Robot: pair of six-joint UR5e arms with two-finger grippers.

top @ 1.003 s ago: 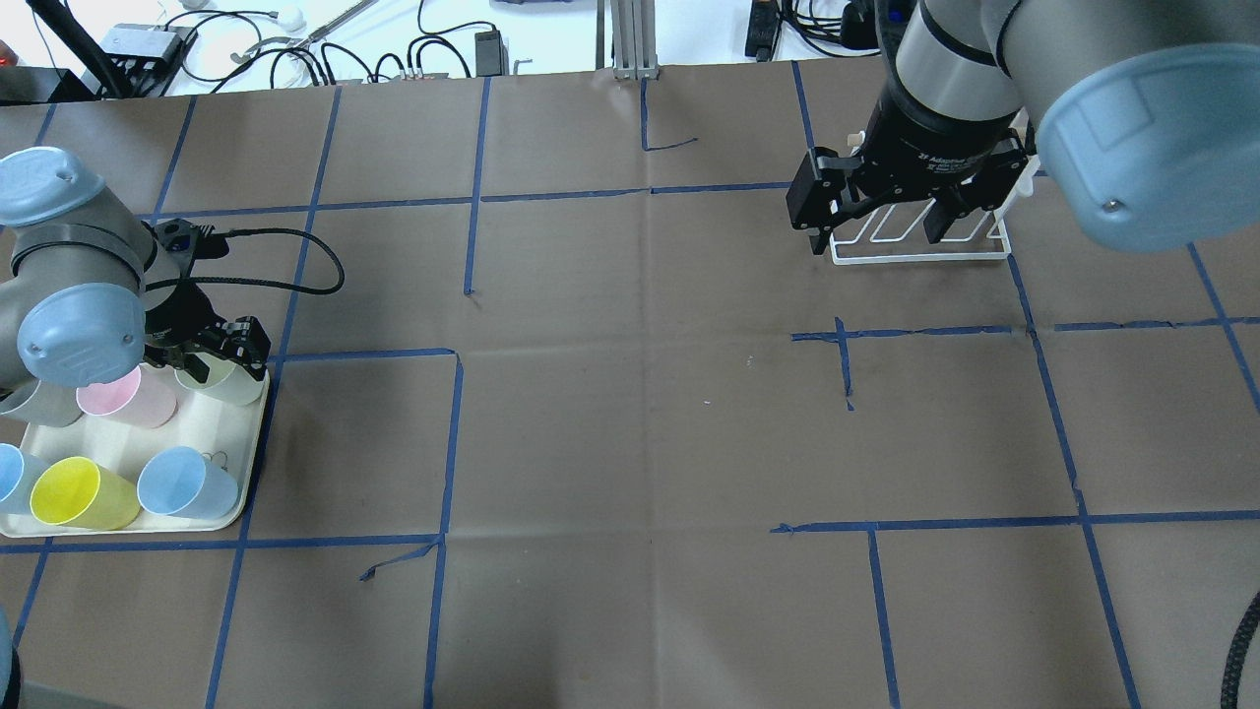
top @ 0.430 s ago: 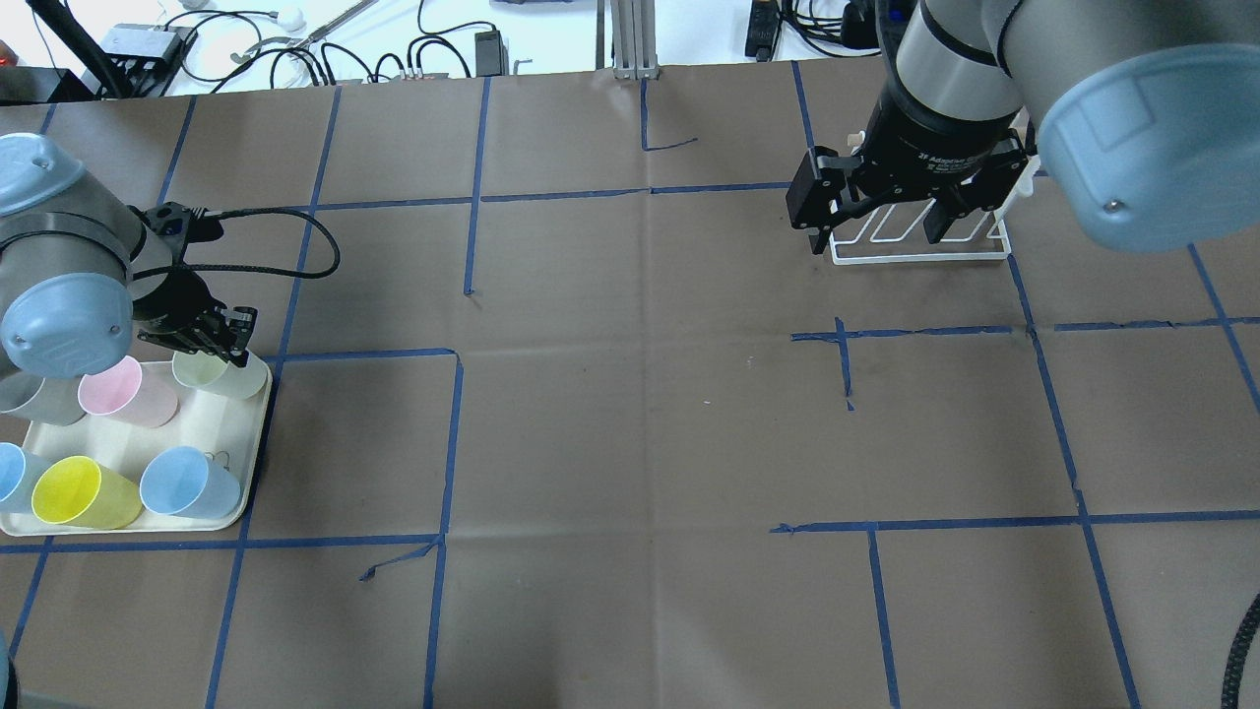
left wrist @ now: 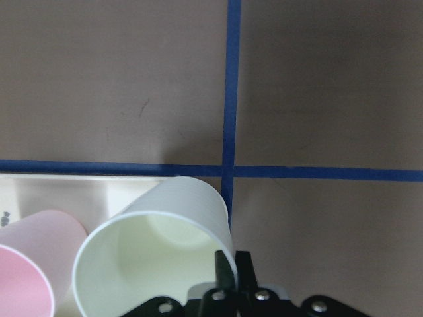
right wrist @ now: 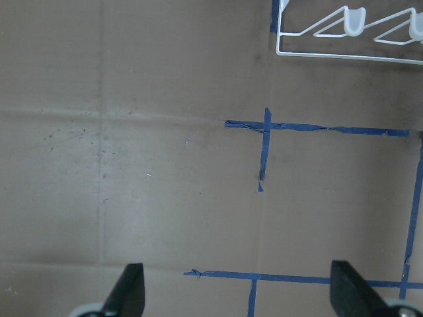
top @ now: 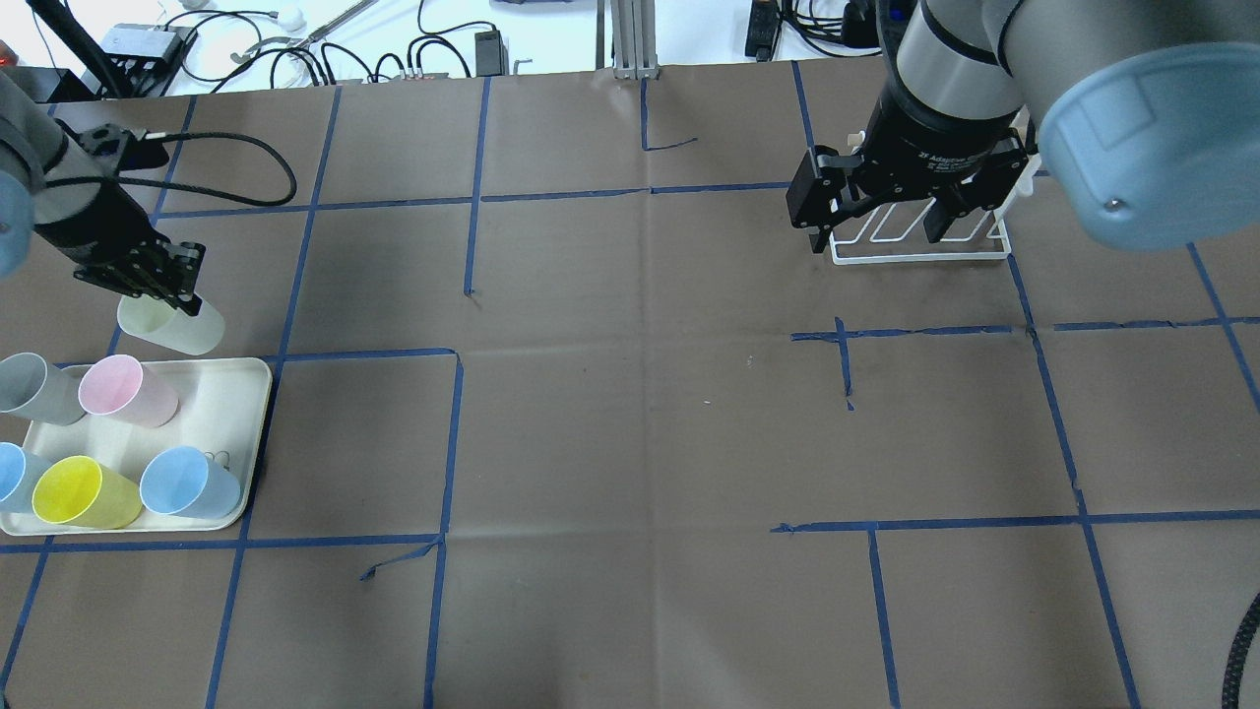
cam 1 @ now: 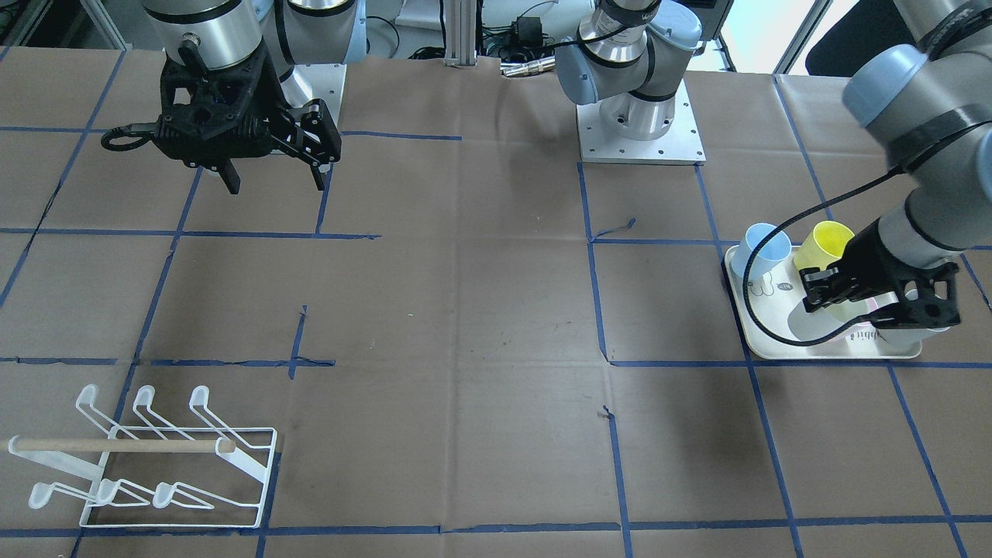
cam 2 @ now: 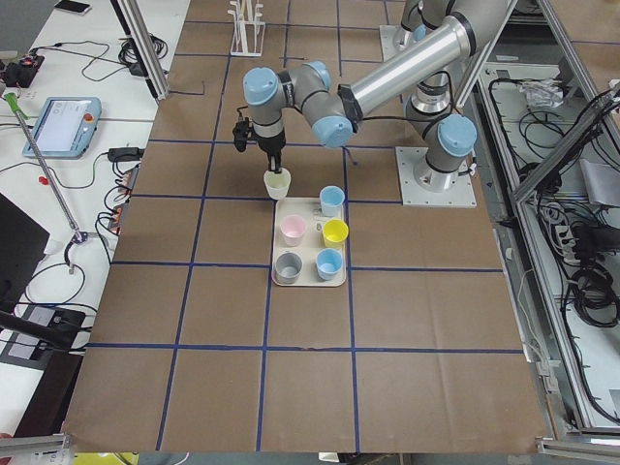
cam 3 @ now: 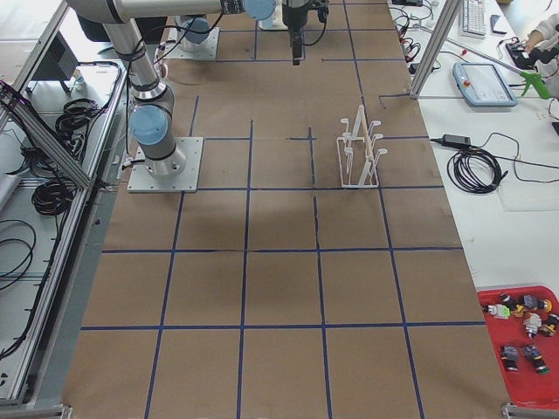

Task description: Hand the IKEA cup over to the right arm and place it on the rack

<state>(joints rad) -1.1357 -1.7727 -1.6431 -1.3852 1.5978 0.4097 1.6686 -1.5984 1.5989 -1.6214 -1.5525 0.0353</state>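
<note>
IKEA cup [top: 172,328] is pinched by its rim in the left gripper [top: 185,300] beside the tray [top: 224,414], leaving its body free for the right gripper [top: 876,232], held open.

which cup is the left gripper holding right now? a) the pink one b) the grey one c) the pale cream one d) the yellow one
c: the left gripper is shut on the rim of the pale cream cup, which hangs past the far edge of the tray.
</note>
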